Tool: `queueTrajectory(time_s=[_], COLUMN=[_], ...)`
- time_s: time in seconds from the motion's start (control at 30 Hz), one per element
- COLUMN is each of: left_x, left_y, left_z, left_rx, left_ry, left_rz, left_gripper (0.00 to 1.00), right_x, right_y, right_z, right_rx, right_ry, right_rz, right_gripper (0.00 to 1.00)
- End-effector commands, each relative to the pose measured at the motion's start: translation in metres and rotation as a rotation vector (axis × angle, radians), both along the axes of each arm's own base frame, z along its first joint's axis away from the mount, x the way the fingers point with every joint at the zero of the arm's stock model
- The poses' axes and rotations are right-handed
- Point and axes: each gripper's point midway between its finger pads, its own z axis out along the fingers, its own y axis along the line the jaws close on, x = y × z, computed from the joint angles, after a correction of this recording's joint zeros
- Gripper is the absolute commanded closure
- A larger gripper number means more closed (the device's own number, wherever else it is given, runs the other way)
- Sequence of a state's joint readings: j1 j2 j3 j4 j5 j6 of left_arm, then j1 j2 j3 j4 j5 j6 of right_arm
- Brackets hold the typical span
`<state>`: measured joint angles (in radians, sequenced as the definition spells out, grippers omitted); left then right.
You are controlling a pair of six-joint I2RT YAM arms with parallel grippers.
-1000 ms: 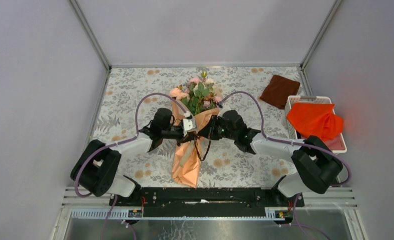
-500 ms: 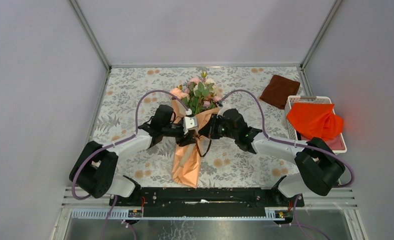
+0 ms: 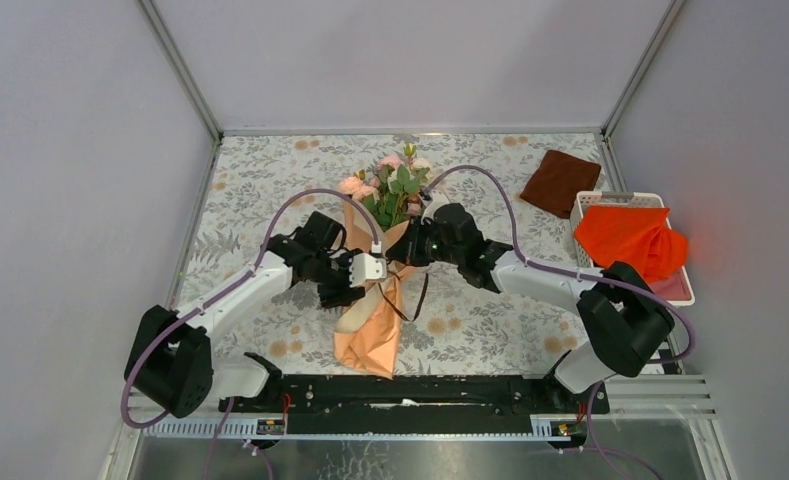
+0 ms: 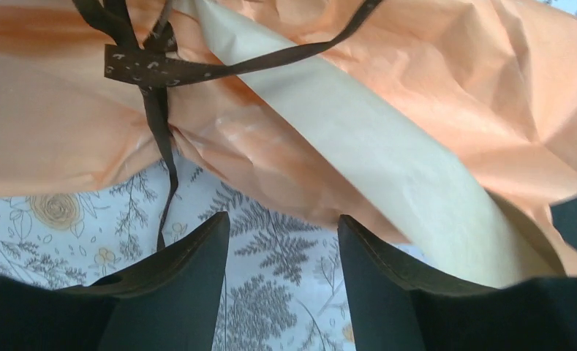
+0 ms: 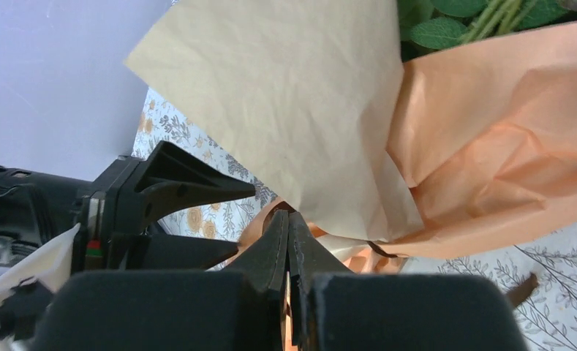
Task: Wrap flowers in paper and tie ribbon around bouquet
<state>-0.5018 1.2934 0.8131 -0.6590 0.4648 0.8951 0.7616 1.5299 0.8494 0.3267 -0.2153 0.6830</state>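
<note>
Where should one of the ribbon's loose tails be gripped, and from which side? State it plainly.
Probably a free tail of the ribbon below the knot, where it lies off the paper. Come from the left arm's side with the open left end effector, shifted slightly left: the thin strand runs across the jaws' closing line.

Bouquet (image 3: 374, 318): long paper cone lying on the table (image 3: 270, 170), narrow end toward the near edge. Flowers (image 3: 395, 187): pink and cream roses with green leaves, projecting from the wide far end. Paper (image 4: 446, 102): crumpled peach-orange sheet, tan reverse exposed. Ribbon (image 4: 170, 67): thin, dark brown, knotted around the cone, 2 tails trailing loose.
</note>
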Motion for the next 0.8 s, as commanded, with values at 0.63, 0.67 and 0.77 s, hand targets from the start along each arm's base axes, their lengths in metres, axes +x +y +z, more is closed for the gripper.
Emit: queueTrajectory(time_s=[0.63,0.67,0.77], left_x=[0.070,0.068,0.065], left_y=[-0.048,-0.048,-0.050], left_z=[0.088,0.089,0.091], left_rx=[-0.534,-0.554,-0.597], left_ry=[-0.042,-0.030,-0.018], left_rz=[0.226,0.215,0.203], left_gripper=[0.34,0.34,0.34], right_x=[0.006,0.006,0.008], right_y=[0.047,0.048,0.050], right_z=[0.054,0.053,0.053], right_rx=[0.117,0.119,0.128], right_ry=[-0.111,-0.107,-0.102], right_rz=[0.062,0.060,0.050], right_gripper=[1.00,1.00,1.00])
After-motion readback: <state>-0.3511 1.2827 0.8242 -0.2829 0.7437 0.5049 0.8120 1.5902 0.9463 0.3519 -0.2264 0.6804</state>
